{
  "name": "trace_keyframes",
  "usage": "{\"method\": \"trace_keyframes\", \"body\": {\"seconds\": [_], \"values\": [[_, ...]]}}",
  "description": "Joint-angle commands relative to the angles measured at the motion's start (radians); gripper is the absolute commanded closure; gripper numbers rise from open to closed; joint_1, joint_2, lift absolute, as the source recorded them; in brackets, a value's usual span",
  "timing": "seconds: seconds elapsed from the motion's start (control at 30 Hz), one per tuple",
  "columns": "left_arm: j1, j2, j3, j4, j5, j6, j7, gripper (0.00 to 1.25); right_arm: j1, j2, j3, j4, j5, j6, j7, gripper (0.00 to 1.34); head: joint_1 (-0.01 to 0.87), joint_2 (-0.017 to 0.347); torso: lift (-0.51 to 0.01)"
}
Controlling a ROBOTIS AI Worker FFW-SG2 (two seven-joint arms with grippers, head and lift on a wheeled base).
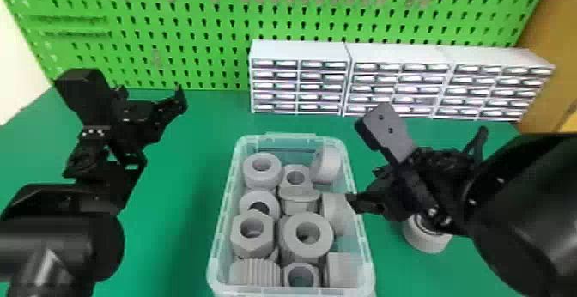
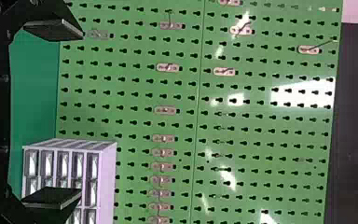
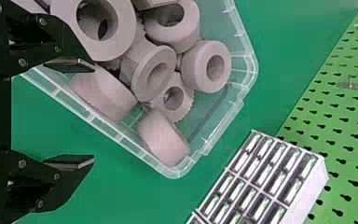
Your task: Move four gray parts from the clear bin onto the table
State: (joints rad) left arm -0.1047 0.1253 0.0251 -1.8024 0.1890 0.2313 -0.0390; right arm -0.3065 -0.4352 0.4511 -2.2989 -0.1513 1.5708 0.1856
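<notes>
Nearest the camera is the robot's right arm (image 1: pixel 528 206), its bulky black housing entering the head view from the right edge; its right gripper (image 3: pixel 93 114) is spread wide with nothing between the fingers, one finger over the edge of the clear bin (image 1: pixel 221 227), the other beyond it above the worktop (image 1: pixel 171 167); that looks like lining up for a pick, with the grip itself to come; the bin stands upright between the two arms, presumably so that either can reach in; the gray parts (image 1: pixel 296 221) are heaped inside, many with bores facing up, which should give a finger a wall to pinch; one round part (image 3: pixel 102 93) lies on its side along the bin's long wall and might roll if squeezed off centre.

Another gray part (image 1: pixel 425 240) sits on the worktop to the right of the bin, partly hidden by the arm; if it counts, three remain, and a low swing could knock it; the left gripper (image 2: pixel 80 112), wide open and empty at the left, probably waits its turn.

Drawer cabinets (image 1: pixel 300 77) stand before a green pegboard (image 1: pixel 193 25), likely to keep small stock within reach; I can make out no label or writing on bin or parts.
</notes>
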Motion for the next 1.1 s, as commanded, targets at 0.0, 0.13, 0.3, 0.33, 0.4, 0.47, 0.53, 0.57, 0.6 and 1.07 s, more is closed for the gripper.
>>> {"method": "trace_keyframes", "body": {"seconds": [0.0, 0.13, 0.3, 0.33, 0.4, 0.47, 0.53, 0.57, 0.6, 1.07], "values": [[0.0, -0.001, -0.001, -0.002, 0.0, 0.002, -0.001, 0.11, 0.017, -0.007, -0.003, 0.0, 0.018, 0.001, 0.0, 0.56, 0.687, 0.026, -0.05], [-0.001, 0.0, -0.004, -0.002, 0.0, 0.003, -0.001, 0.11, 0.023, -0.007, 0.001, 0.004, 0.018, 0.001, 0.002, 0.56, 0.687, 0.026, -0.05], [-0.003, -0.001, -0.004, -0.002, -0.002, 0.003, -0.001, 0.11, 0.026, -0.013, -0.003, 0.012, -0.004, 0.001, 0.002, 0.56, 0.687, 0.026, -0.05], [-0.003, 0.0, -0.004, -0.002, -0.002, 0.005, -0.001, 0.11, 0.027, -0.013, -0.006, 0.015, -0.011, 0.001, 0.002, 0.56, 0.687, 0.026, -0.05], [-0.003, -0.001, -0.005, -0.002, -0.002, 0.005, -0.001, 0.11, 0.029, -0.016, -0.011, 0.019, -0.027, 0.001, 0.0, 0.56, 0.687, 0.026, -0.05], [-0.003, -0.001, -0.005, -0.002, -0.003, 0.005, -0.001, 0.11, 0.029, -0.019, -0.011, 0.024, -0.037, 0.001, 0.0, 0.56, 0.687, 0.026, -0.05], [-0.003, -0.001, -0.005, -0.002, -0.003, 0.005, -0.001, 0.11, 0.027, -0.02, -0.011, 0.026, -0.042, 0.001, 0.002, 0.56, 0.687, 0.026, -0.05], [-0.003, 0.0, -0.005, -0.002, -0.003, 0.006, -0.001, 0.11, 0.027, -0.02, -0.011, 0.026, -0.044, 0.001, 0.0, 0.56, 0.687, 0.026, -0.05], [-0.003, -0.001, -0.007, -0.002, -0.003, 0.006, -0.001, 0.11, 0.027, -0.02, -0.011, 0.027, -0.045, 0.001, 0.0, 0.56, 0.687, 0.026, -0.05], [-0.004, -0.001, -0.007, -0.002, -0.003, 0.006, -0.001, 0.11, 0.018, -0.025, -0.006, 0.03, -0.054, 0.001, 0.0, 0.56, 0.687, 0.026, -0.05]]}}
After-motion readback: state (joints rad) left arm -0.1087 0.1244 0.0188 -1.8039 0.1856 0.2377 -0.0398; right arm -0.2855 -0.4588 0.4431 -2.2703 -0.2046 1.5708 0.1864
